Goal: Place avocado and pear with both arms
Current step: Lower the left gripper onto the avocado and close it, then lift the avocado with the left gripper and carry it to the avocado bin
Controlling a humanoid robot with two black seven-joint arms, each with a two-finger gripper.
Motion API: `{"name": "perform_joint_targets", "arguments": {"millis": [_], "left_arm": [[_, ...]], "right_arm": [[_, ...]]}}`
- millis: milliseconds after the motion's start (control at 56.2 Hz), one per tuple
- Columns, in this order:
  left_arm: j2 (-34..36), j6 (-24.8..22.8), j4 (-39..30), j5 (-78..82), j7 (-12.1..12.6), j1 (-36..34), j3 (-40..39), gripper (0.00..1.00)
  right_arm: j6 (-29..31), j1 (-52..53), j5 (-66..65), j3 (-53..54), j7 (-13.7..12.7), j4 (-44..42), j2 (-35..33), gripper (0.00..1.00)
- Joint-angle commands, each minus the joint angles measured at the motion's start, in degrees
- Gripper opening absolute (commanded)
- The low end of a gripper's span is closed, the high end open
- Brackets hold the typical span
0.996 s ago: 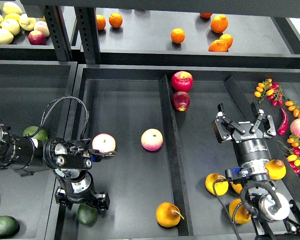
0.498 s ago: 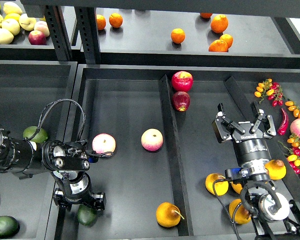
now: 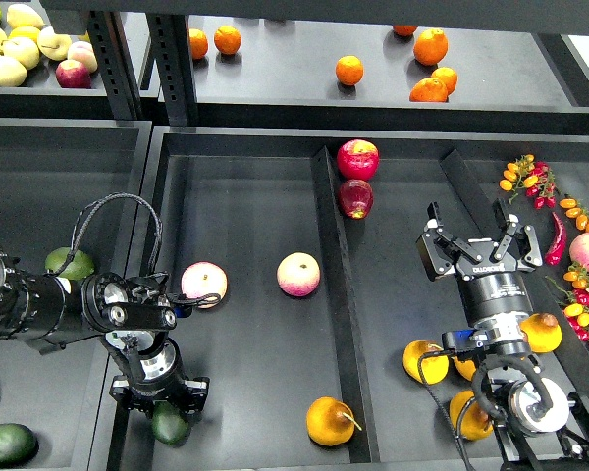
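My left gripper (image 3: 167, 410) points down at the bottom edge, fingers either side of the avocado (image 3: 169, 424); can't tell if it's clamped. Pear (image 3: 328, 420) lies just right of it in the same bin, beside the divider (image 3: 334, 294). Right gripper (image 3: 476, 232) sits farther back, jaws spread, empty. 2 apples (image 3: 203, 283) mid-bin.

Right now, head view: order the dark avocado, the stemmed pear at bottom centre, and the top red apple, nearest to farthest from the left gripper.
1. The avocado sits right at the left gripper, bottom left, partly under it.
2. The pear lies to the gripper's right, against the divider.
3. The red apple is farthest, up at the tray's back.
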Motion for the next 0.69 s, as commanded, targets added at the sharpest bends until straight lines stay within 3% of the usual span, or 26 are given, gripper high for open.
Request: {"name": "perform_joint_targets", "arguments": {"millis": [0,391,676], "left_arm": [[0.00,0.01,0.33,-0.64,-0.01,-2.53,-1.85,0.37],[0.53,0.01,0.77,-4.42,-0.01,-9.22,-5.72,0.36],[9.58,0.01,2.18,-4.77,-0.01,-11.68,-5.63,0.36]], "right_arm": [[0.00,0.00,0.00,0.06,0.00,-0.09,0.00,1.00],[0.00,0.00,0.00,-0.03,0.00,-0.09,0.00,1.00],[0.62,0.00,0.00,0.06,0.00,-0.09,0.00,1.00]]}}
